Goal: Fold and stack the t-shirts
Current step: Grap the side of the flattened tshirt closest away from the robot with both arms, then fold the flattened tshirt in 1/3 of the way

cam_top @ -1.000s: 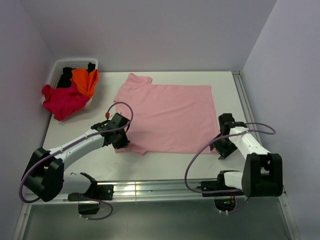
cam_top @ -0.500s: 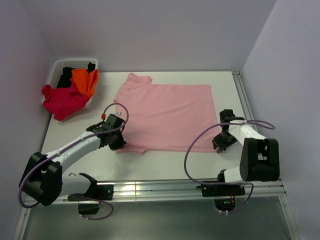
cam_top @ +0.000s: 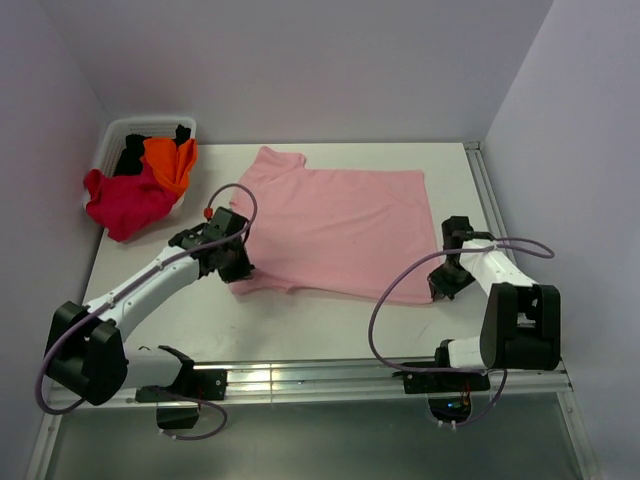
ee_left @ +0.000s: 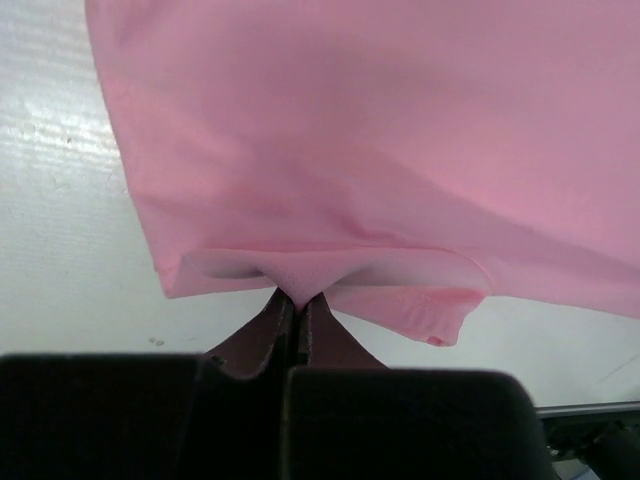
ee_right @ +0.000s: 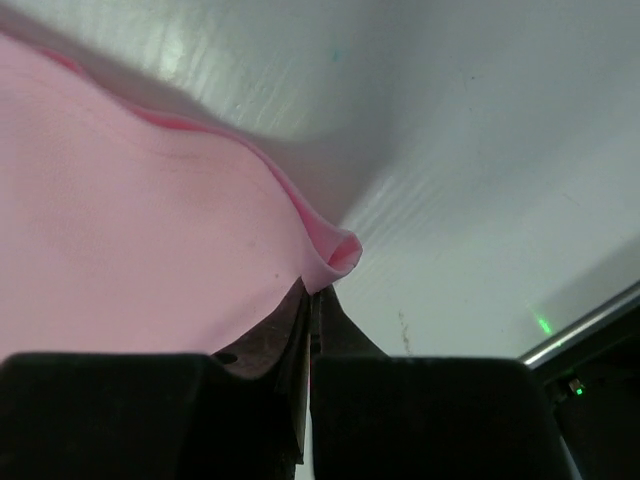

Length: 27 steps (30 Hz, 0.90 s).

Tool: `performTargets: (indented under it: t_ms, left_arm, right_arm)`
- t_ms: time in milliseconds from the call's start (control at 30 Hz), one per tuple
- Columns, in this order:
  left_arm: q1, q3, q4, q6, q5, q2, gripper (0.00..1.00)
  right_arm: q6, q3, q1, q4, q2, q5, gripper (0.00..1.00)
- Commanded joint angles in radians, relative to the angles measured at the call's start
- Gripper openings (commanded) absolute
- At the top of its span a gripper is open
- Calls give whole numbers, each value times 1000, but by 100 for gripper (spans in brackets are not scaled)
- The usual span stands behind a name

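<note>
At wrist cameras: left jaws, right jaws clamped onto pink t-shirt [ee_left: 380,130] hem; overhead hides grip.

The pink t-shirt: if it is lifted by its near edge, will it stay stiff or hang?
Probably floppy: the pink t-shirt puckers where the left hand and right hand pinch its edge. Likely light, since it lies thin and flat. Its middle would probably sag between them.

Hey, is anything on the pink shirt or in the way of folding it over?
Nothing visible. Left hand and right hand grip the pink shirt at its near edge; its top is bare; other shirts lie at the basket.
</note>
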Motion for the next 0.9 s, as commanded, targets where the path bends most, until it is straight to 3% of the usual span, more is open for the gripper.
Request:
performTargets:
  t_ms: [0, 367, 700, 867]
  left_arm:
    - [10, 133, -64, 52, 7, 38, 0]
    - [47, 436, -166, 127, 17, 237, 0]
    - [111, 751, -210, 200, -2, 464, 0]
    - [165, 903, -204, 236, 5, 682, 0]
  right_arm:
    - [-26, 115, -12, -87, -69, 30, 0]
    - [-63, 393, -12, -161, 15, -17, 0]
    - [-118, 657, -37, -141, 292, -37, 0]
    - [-129, 844, -40, -123, 469, -89, 0]
